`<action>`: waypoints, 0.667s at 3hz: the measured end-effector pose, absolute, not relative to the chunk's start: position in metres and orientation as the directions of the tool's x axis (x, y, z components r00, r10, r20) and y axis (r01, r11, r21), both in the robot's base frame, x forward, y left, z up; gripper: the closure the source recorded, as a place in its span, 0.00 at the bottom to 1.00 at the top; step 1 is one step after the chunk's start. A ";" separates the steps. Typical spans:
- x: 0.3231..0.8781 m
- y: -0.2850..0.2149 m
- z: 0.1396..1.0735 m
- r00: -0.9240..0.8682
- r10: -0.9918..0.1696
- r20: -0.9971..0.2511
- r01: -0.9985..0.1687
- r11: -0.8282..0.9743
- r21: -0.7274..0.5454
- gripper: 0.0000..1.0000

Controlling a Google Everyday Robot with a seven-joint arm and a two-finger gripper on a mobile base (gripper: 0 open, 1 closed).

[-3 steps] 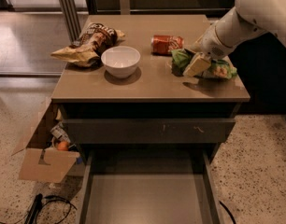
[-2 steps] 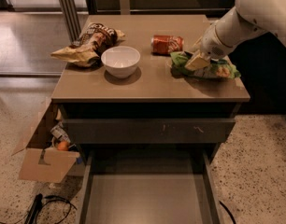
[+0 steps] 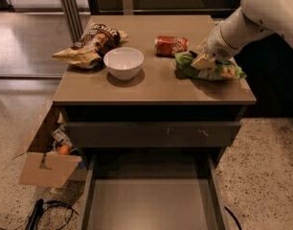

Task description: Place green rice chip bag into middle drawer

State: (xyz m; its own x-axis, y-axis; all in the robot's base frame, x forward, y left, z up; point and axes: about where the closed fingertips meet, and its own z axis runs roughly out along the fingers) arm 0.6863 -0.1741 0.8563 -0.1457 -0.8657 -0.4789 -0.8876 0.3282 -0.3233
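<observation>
The green rice chip bag (image 3: 214, 71) lies crinkled on the right side of the cabinet top (image 3: 151, 90), just right of the red can. My gripper (image 3: 202, 60) comes in from the upper right on a white arm. It is down on the bag's left half and shut on the green rice chip bag, which still rests on the top. The middle drawer (image 3: 146, 205) is pulled open below, at the bottom of the view. Its flat grey-brown floor is bare.
A red can (image 3: 170, 45) lies just left of the bag. A white bowl (image 3: 123, 61) and a brown-and-yellow chip bag (image 3: 89, 44) sit on the left. A closed grey drawer front (image 3: 151, 134) is above the open drawer. A cardboard box (image 3: 46, 166) and cables (image 3: 41, 212) are on the floor at left.
The gripper has stayed on the bag and barely moved. The bag's left end has crumpled and shifted slightly around it.
</observation>
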 end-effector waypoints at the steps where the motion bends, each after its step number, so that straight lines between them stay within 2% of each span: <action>1: 0.687 -0.173 0.854 -0.149 -0.867 -0.475 -0.889 0.328 -0.319 1.00; 2: 0.687 -0.175 0.865 -0.157 -0.864 -0.478 -0.895 0.330 -0.302 1.00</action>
